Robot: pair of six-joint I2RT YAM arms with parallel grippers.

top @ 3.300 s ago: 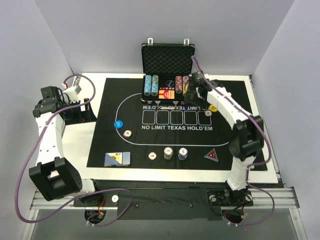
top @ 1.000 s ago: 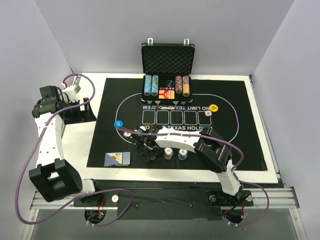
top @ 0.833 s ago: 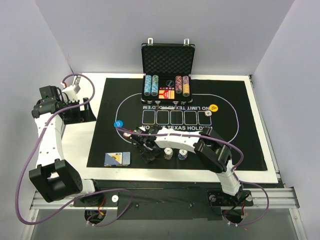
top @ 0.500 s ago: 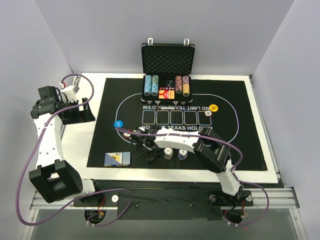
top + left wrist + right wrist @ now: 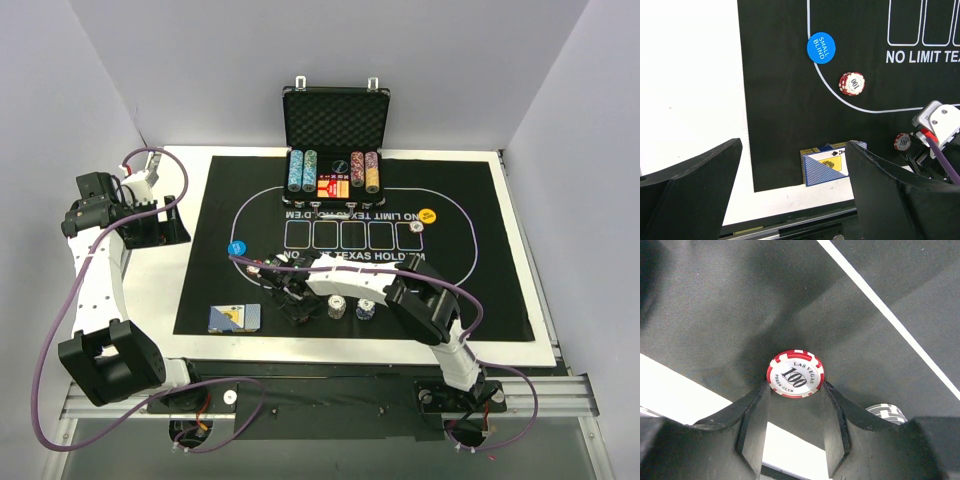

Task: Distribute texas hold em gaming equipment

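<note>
My right gripper [image 5: 796, 386] is shut on a red-and-white "100" poker chip [image 5: 795, 374] lying on the black mat; both fingertips [image 5: 761, 392] press its sides. From above, that gripper [image 5: 292, 303] reaches left across the mat's front, covering the chip. The same chip [image 5: 902, 142] shows in the left wrist view. My left gripper [image 5: 795, 145] hangs wide open and empty high beside the mat's left edge, behind and to the left of the blue-backed card deck [image 5: 826, 167]. A blue "small blind" disc [image 5: 237, 248] and another red chip [image 5: 257, 267] lie left of the right gripper.
Two short chip stacks [image 5: 337, 307] [image 5: 367, 308] stand just right of the right gripper. A yellow disc [image 5: 427, 215] and a chip [image 5: 416, 227] lie at the mat's right. The open black case [image 5: 333, 150] with chip columns stands at the back.
The right arm swung from the case at the back to the mat's front left. Over the last second its jaws narrowed onto the red chip. The left arm stayed still.
</note>
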